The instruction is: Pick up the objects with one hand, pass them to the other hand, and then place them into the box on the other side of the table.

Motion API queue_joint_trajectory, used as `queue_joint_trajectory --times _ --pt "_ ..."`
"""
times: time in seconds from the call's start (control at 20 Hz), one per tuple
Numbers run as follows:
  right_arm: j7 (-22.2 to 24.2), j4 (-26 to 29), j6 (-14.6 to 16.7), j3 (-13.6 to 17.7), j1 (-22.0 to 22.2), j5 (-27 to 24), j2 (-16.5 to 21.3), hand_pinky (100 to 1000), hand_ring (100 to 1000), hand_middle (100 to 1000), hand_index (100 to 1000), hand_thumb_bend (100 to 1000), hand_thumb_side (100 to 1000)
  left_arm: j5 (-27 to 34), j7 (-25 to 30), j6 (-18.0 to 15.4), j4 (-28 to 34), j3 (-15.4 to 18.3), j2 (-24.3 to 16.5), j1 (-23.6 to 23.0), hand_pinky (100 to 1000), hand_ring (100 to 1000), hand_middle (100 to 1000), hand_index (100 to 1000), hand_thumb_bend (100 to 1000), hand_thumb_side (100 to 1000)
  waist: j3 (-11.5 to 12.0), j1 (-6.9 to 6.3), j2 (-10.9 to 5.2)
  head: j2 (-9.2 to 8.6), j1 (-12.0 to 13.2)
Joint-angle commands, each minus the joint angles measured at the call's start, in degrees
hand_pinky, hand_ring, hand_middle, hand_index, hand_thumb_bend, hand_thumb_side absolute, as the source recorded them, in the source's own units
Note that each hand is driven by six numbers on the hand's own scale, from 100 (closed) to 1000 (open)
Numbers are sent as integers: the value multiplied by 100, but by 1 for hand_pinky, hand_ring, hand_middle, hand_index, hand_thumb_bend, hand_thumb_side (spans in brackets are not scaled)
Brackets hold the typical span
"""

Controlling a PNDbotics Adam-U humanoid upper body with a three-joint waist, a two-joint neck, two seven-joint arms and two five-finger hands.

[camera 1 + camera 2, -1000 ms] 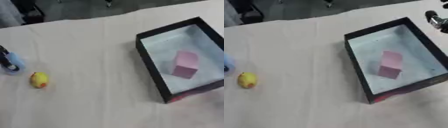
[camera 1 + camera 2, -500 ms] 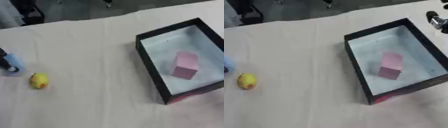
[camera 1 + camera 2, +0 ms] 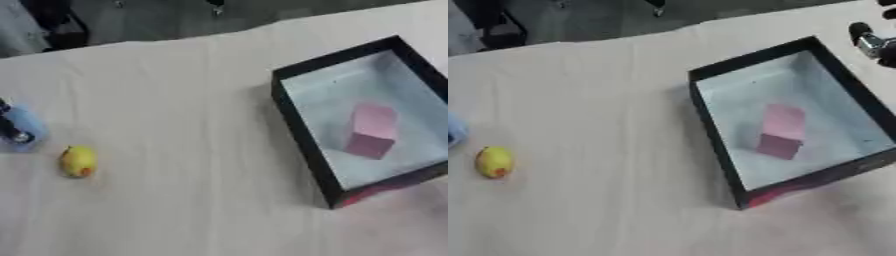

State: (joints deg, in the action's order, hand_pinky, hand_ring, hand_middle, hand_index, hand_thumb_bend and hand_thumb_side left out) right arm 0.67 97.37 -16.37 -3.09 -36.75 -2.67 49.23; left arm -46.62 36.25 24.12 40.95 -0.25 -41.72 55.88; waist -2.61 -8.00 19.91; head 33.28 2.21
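Table surface (image 3: 192, 100) was covered with a pale cloth and carried few items. Black box (image 3: 710, 131) with a pale floor sat on the right side; a pink block (image 3: 780, 131) lay inside it, near the middle, clear of the walls. A small yellow object (image 3: 78, 161) with a reddish spot rested on the left side, well apart from the box, with open cloth between them. Just to its far left, the left hand (image 3: 12, 131) showed at the picture edge against a light blue thing (image 3: 26, 127); whether its fingers gripped that thing could not be determined. The right hand (image 3: 874, 42) showed partly at the far right, just beyond the box's far corner; its finger state could not be determined.
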Motion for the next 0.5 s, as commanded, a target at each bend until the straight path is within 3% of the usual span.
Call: queue_joint_trajectory --times 0.05,0.5 --pt "-33 16 8 88 -65 -31 107 880 854 819 816 275 307 118 -61 -12 206 -22 -252 87 887 846 720 595 231 100 44 69 -239 29 -15" --pt "-44 -4 16 89 -47 -103 66 880 854 818 816 270 299 417 -103 -93 679 -180 -246 79 886 832 706 591 206 100 208 141 -406 111 -14"
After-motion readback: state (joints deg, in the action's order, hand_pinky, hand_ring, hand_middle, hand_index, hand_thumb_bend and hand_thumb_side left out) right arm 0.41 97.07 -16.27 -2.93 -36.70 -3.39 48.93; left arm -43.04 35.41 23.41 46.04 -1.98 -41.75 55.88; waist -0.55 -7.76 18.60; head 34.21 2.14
